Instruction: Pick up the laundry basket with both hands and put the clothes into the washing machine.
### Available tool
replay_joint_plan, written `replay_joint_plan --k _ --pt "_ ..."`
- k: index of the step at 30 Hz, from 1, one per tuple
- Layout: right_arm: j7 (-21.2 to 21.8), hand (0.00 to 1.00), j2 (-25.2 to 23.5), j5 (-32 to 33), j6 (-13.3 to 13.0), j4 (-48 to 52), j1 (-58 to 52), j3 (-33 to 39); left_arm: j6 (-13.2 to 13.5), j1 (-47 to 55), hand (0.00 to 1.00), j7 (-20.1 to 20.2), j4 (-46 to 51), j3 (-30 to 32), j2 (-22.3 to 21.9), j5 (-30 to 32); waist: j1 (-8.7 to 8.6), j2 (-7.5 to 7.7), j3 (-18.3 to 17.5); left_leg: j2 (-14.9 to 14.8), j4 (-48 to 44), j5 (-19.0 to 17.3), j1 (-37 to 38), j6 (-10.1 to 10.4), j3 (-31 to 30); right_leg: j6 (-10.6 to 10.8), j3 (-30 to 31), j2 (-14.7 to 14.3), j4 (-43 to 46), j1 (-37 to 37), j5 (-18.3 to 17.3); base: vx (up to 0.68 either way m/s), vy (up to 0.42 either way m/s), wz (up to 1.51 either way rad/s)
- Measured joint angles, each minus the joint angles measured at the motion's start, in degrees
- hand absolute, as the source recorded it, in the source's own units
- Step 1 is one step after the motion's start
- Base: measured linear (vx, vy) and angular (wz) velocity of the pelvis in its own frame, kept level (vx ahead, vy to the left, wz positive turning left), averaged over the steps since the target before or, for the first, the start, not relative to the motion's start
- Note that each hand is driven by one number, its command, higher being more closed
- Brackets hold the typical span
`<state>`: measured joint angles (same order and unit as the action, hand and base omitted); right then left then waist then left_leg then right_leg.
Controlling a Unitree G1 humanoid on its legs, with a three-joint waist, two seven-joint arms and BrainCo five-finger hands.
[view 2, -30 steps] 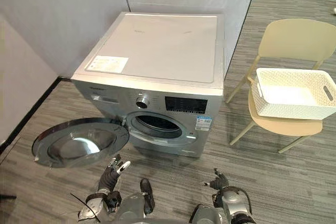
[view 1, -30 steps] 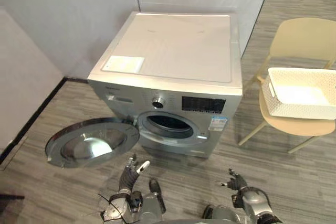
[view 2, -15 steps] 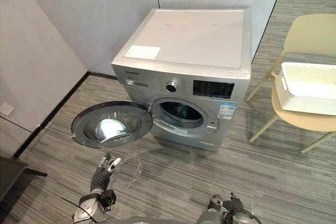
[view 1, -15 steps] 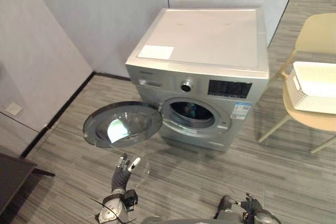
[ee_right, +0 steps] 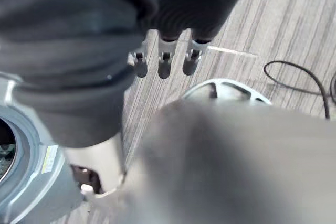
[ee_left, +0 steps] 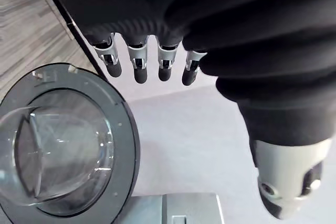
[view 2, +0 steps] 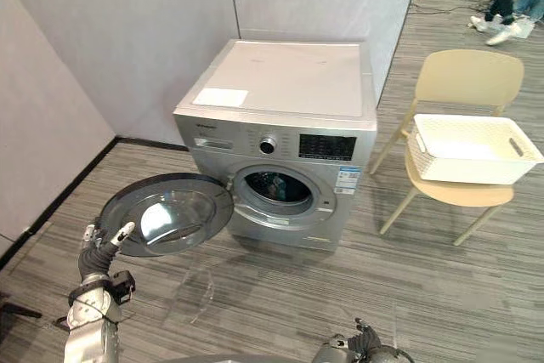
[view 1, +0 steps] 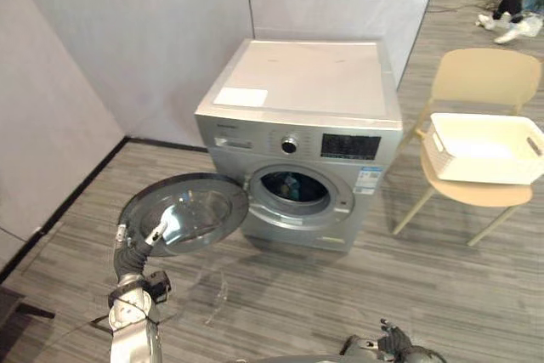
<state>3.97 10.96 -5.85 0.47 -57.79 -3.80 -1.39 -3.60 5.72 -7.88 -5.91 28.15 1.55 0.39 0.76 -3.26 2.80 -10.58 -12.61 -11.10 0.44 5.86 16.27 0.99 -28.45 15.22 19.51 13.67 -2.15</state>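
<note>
— Our left robot hand (view 1: pixel 143 242) rose, straight-fingered and empty, beside the round glass door (view 1: pixel 191 210) of the silver washing machine (view 1: pixel 306 82); our right robot hand (view 1: pixel 393 348) hangs low, relaxed, empty.
— The white perforated laundry basket (view 1: pixel 480 166) sits on the beige chair (view 1: pixel 484 78); we'd judge door-closing next.

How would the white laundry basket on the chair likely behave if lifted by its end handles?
The laundry basket looks like rigid perforated plastic, so it should probably keep its shape. It appears empty, so likely light. It seems to overhang the chair seat, so a one-sided push might tip it.
</note>
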Motion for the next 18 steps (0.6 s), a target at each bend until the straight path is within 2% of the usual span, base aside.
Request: replay_joint_plan --k 2,3,6,7,9,11,13,14,16,18 --pt "0.1 0.0 0.9 -1.0 0.0 0.0 1.5 -1.8 -1.2 -4.2 0.0 -1.3 -2.9 3.0 1.2 1.9 -0.19 -0.08 1.7 -1.7 -4.1 0.0 -0.7 0.8 -0.4 -1.2 0.3 -1.0 1.7 0.7 -1.9 0.06 -0.195 -0.18" --pt "0.3 0.0 1.6 -1.5 0.0 -0.1 2.7 -2.6 -1.8 -7.2 0.0 -2.4 -5.2 4.2 3.1 2.7 -0.22 0.08 3.2 -2.5 -8.6 0.3 -2.3 0.5 -1.7 -1.5 0.5 -1.1 3.2 0.6 -2.7 0.05 -0.195 -0.13" --pt "1.2 0.0 2.2 -1.6 0.0 -0.7 4.6 -3.2 -2.8 -11.8 0.0 -4.8 -9.5 6.6 8.9 2.7 -0.35 -0.06 5.1 -3.0 -14.4 2.6 -5.2 -0.5 -4.9 -2.5 1.5 -0.9 4.5 0.7 -4.3 -0.01 -0.169 -0.13" --pt "1.1 0.0 1.8 -1.6 0.0 -1.1 4.7 -2.9 -3.2 -13.3 0.0 -5.6 -10.7 7.2 12.6 3.1 -0.27 0.48 5.6 -3.5 -14.6 2.8 -5.7 -0.2 -5.4 -2.9 1.9 -1.3 4.6 0.9 -4.8 -0.02 -0.112 -0.18" --pt "0.8 0.0 1.9 -1.5 0.0 -1.1 4.7 -2.5 -3.2 -14.5 0.0 -6.3 -11.4 8.7 15.1 3.3 -0.35 0.4 5.6 -3.5 -12.6 2.8 -5.3 0.0 -5.3 -3.0 2.4 -1.8 5.1 1.8 -5.1 -0.01 -0.1 -0.19" --pt "0.9 0.0 1.6 -1.5 0.0 -1.2 5.6 -1.5 -3.5 -18.2 0.0 -7.2 -15.5 10.6 20.1 4.5 -0.58 0.06 6.2 -3.8 -9.2 2.1 -3.8 1.1 -5.3 -2.7 2.9 -2.7 5.9 3.0 -5.0 -0.03 -0.054 -0.16" --pt "0.8 0.0 0.4 -1.4 0.0 -0.9 5.9 -0.7 -3.6 -21.6 0.0 -7.3 -21.8 11.1 26.6 4.6 -1.61 1.49 7.6 -4.4 -7.4 0.3 -2.7 3.5 -4.9 -2.8 3.5 -3.5 6.7 4.1 -4.7 -0.07 0.015 -0.16" --pt "0.8 0.0 0.1 -1.4 -0.1 -0.6 5.8 -0.4 -3.6 -22.2 0.0 -7.3 -22.9 11.3 27.6 4.6 -1.67 1.85 7.8 -4.4 -6.9 -0.2 -2.5 4.0 -4.6 -2.8 3.8 -3.6 6.9 4.5 -4.6 -0.05 0.062 -0.32" --pt "0.8 0.0 -0.4 -1.4 -0.2 0.5 5.8 0.0 -3.4 -23.5 0.0 -7.3 -25.5 12.3 30.3 4.6 -1.51 2.67 8.4 -4.3 -6.0 -1.9 -1.8 4.6 -3.0 -2.9 5.6 -4.2 7.1 6.0 -3.8 -0.07 0.085 -0.44" --pt "0.9 0.0 -0.8 -0.6 -0.5 2.7 5.9 -0.4 -3.4 -27.9 0.0 -7.3 -32.4 12.8 36.6 4.7 -1.35 4.71 10.7 -3.4 -7.6 -2.8 -2.7 4.0 -0.4 -2.9 8.4 -4.6 6.2 8.1 -1.2 -0.15 0.104 -0.61"
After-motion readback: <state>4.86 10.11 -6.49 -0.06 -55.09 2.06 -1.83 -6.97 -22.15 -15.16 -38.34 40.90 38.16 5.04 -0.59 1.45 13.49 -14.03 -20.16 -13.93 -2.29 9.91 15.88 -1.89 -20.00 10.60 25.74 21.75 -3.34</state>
